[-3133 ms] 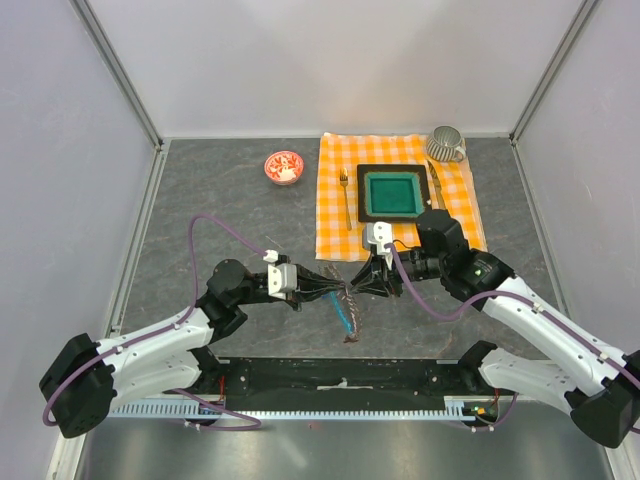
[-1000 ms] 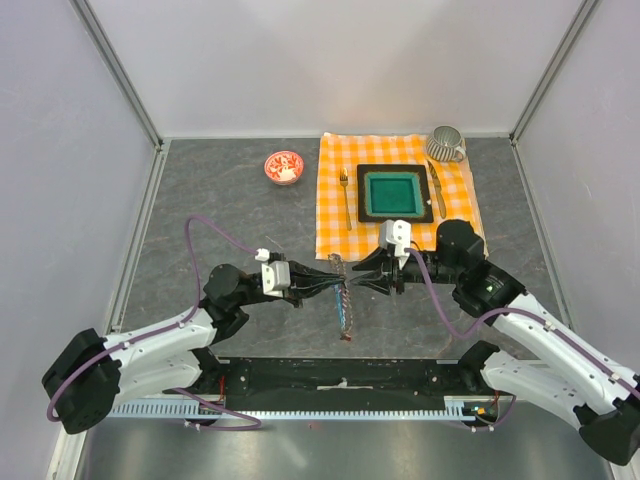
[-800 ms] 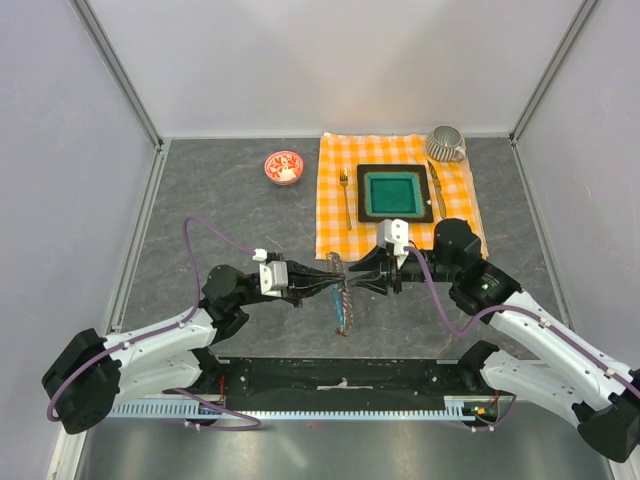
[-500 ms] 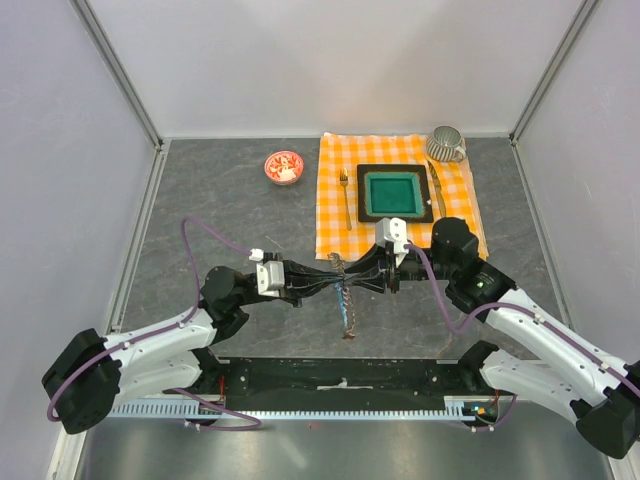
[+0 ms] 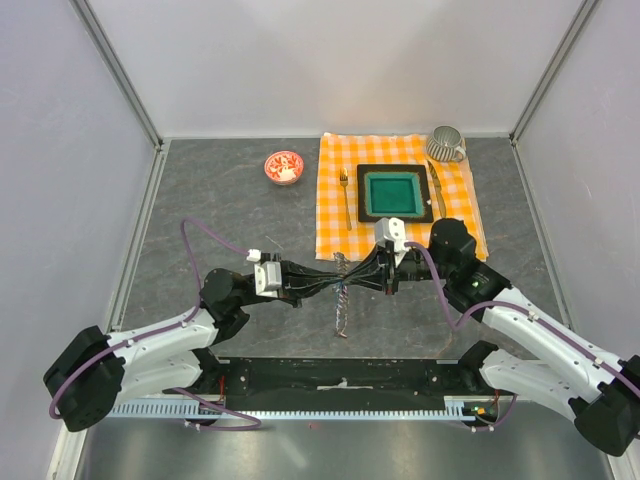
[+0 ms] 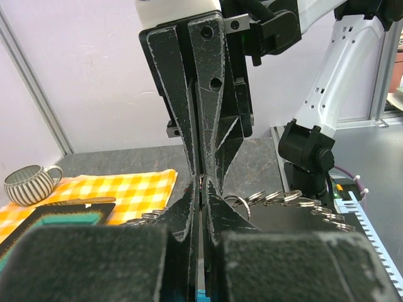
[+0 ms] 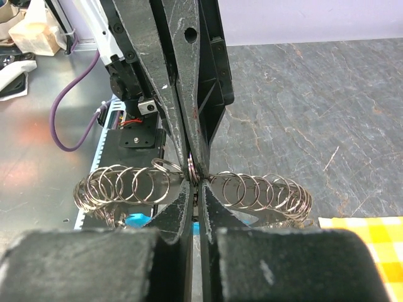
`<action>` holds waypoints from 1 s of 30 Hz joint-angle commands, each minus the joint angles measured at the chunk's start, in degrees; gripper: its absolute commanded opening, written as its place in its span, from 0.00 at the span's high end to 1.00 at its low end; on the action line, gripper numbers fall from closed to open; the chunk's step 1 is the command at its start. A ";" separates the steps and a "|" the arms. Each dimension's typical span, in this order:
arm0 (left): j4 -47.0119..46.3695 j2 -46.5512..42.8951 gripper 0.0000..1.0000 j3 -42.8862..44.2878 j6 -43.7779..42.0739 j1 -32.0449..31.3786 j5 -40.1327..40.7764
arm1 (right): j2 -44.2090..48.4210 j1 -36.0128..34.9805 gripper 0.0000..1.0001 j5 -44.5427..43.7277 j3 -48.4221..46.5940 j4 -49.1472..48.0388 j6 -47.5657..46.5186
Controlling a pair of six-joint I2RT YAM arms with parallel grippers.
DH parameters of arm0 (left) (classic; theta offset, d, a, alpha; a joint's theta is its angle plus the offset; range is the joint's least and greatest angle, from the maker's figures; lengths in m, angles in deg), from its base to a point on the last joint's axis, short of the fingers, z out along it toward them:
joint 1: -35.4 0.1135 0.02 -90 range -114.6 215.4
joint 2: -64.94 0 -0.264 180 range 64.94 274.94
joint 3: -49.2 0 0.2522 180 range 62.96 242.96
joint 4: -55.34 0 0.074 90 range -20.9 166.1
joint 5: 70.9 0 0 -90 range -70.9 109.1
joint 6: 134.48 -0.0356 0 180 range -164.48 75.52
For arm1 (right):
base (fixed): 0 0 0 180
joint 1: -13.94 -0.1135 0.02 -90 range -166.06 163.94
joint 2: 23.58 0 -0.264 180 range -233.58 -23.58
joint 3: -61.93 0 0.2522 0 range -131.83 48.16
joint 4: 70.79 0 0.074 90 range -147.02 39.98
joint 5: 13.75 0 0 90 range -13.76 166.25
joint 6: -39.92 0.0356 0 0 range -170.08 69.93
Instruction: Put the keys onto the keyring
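Two arms meet near the middle of the grey stone table. Far left at the back: small red-and-white bowl, well apart from everything else. Left arm reaches rightward, and the left gripper has its fingers pressed together with only a hairline slit between them, pinching the keyring at the top. The keyring reads as a strand of many small linked metal rings. In the top view it hangs down from the pinch point towards the near edge. In the right wrist view the rings fan out to either side of the fingertips, with a cyan-blue piece showing under the left-hand bunch. Whether any keys hang on it is too small to tell. The right gripper comes in from the opposite side, tip to tip with the left. Its fingers are drawn narrow, nipping one ring of the same strand right beside the left grip. Right of the meeting point, at the back: an orange-and-white checked cloth carrying a fork, a square green plate on a dark mat, and a knife. A striped cup sits at the cloth's far right corner.
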 commanded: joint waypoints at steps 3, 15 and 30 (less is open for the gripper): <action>-4.60 -0.39 0.95 0.16 0.71 -0.13 0.59 | 0.61 0.07 1.00 0.28 -0.08 -3.05 0.24; 40.55 -11.72 0.52 11.56 -13.25 -0.05 4.02 | -2.03 -0.02 1.00 -6.92 -10.87 22.17 -12.85; 55.96 -2.94 0.48 22.48 -17.40 -0.13 -6.35 | -7.12 -6.08 1.00 -16.50 -19.24 38.61 -22.62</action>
